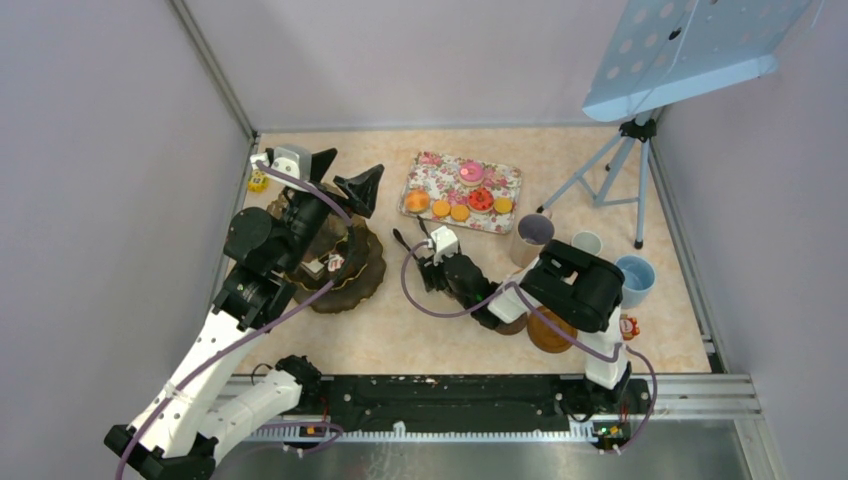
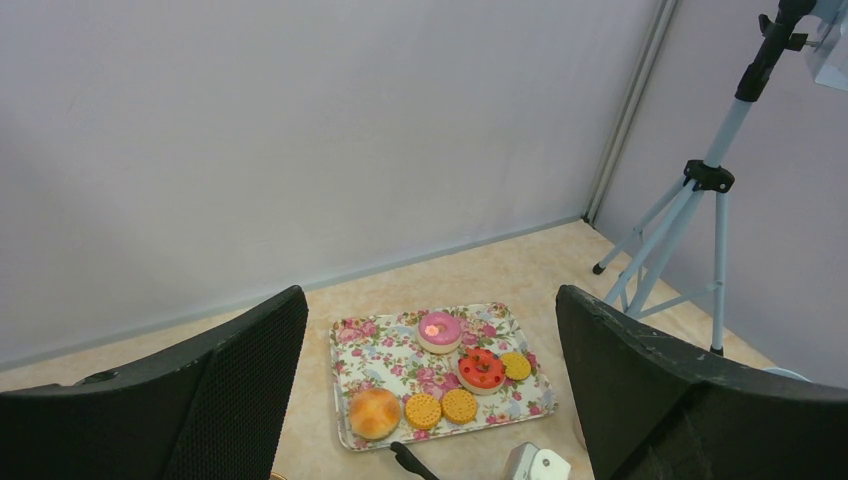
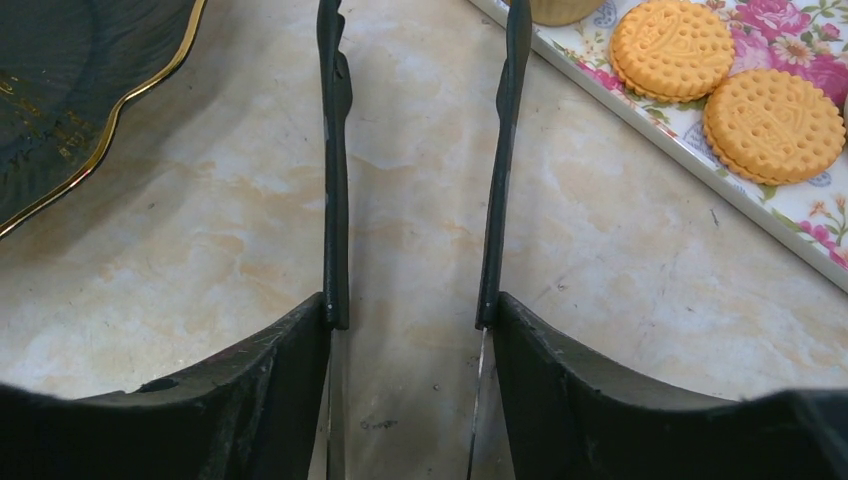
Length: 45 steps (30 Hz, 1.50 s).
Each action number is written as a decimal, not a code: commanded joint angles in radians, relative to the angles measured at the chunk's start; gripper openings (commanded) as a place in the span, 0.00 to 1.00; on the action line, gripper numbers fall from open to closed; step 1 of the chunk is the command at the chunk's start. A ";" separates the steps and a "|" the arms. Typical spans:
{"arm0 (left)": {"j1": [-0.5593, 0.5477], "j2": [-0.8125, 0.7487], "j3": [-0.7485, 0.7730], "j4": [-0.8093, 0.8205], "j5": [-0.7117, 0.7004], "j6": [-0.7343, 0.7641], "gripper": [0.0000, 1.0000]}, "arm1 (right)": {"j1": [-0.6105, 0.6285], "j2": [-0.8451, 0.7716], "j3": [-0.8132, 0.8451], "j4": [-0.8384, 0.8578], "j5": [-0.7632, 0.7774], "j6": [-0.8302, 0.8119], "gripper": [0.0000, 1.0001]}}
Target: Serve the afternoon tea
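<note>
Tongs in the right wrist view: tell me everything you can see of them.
The tongs are black, thin, plastic-looking: two long flat arms, apart and roughly parallel, pointing toward the flowered tray. The right gripper clasps them, one finger pressed outside each arm. Nothing lies between the arms; their tips are out of frame.

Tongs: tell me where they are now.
In the right wrist view the tongs sit between the fingers of the right end effector, tips pointing at the tray beside two biscuits.
</note>
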 commanded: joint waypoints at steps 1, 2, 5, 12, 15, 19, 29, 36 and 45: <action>0.004 -0.007 -0.005 0.041 0.013 -0.012 0.99 | -0.006 0.007 -0.021 -0.102 -0.018 0.013 0.56; 0.004 -0.007 -0.005 0.041 0.013 -0.012 0.99 | -0.006 -0.015 -0.022 -0.113 -0.025 0.022 0.54; 0.003 -0.006 -0.005 0.041 0.011 -0.010 0.99 | -0.006 -0.101 -0.041 -0.165 -0.046 0.064 0.45; 0.003 -0.006 -0.005 0.042 0.015 -0.013 0.99 | -0.024 -0.336 -0.040 -0.394 -0.086 0.180 0.41; 0.002 -0.006 -0.005 0.043 0.018 -0.013 0.99 | -0.051 -0.420 -0.009 -0.543 -0.123 0.239 0.41; 0.002 -0.006 -0.005 0.043 0.017 -0.014 0.99 | -0.109 -0.498 0.062 -0.757 -0.217 0.311 0.41; 0.001 -0.015 -0.005 0.041 0.016 -0.015 0.99 | -0.285 -0.482 0.382 -1.206 -0.319 0.343 0.44; 0.003 -0.021 -0.005 0.041 0.013 -0.012 0.99 | -0.380 -0.293 0.635 -1.318 -0.553 0.356 0.49; 0.002 -0.032 -0.003 0.041 0.002 -0.007 0.99 | -0.436 -0.134 0.790 -1.339 -0.656 0.342 0.54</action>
